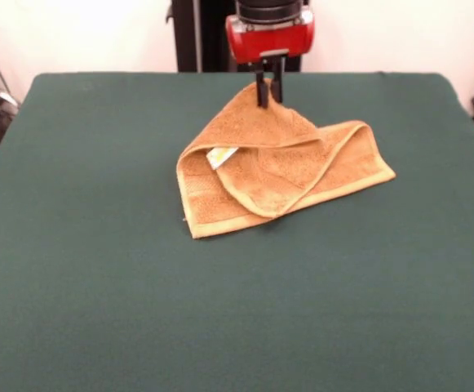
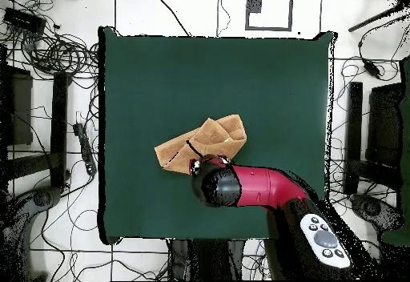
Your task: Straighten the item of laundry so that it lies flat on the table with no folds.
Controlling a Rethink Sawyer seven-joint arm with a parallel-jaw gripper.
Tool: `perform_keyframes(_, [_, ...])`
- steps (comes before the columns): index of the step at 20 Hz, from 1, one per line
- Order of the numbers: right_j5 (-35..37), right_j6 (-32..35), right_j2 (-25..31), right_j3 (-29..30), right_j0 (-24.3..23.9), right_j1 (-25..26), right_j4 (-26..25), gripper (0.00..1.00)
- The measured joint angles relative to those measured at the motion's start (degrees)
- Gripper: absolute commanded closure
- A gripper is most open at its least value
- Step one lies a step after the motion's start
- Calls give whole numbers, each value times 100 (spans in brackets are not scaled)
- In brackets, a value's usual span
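The orange-tan towel [image 1: 281, 163] lies crumpled and folded over itself on the dark green table [image 1: 98, 269], a little beyond its middle. A small white label [image 1: 221, 156] shows on its left side. My gripper [image 1: 269, 96] hangs from the red arm head and is shut on the towel's far corner, which is pulled up into a peak above the rest. In the overhead view the towel [image 2: 204, 141] lies just above the arm's red and black head [image 2: 218, 185], which hides the gripper there.
The red arm [image 2: 272, 187] reaches in from the lower right over the table [image 2: 160, 70]. Cables [image 2: 56, 50] and dark stands surround the table on the floor. The black pedestal [image 1: 196, 33] stands behind the far edge.
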Motion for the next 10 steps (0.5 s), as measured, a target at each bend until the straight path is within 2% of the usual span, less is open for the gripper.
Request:
perform_keyframes(1, [1, 0, -2, -1, 2, 1, -2, 100])
perform_keyframes(2, [6, 0, -2, -1, 51, -9, -111, 0])
perform_keyframes(5, [7, 40, -282, -50, 340, 34, -172, 0])
perform_keyframes(9, [7, 84, -835, -67, 1068, 51, -219, 0])
perform_keyframes(10, [7, 84, -834, -66, 1106, 41, -241, 0])
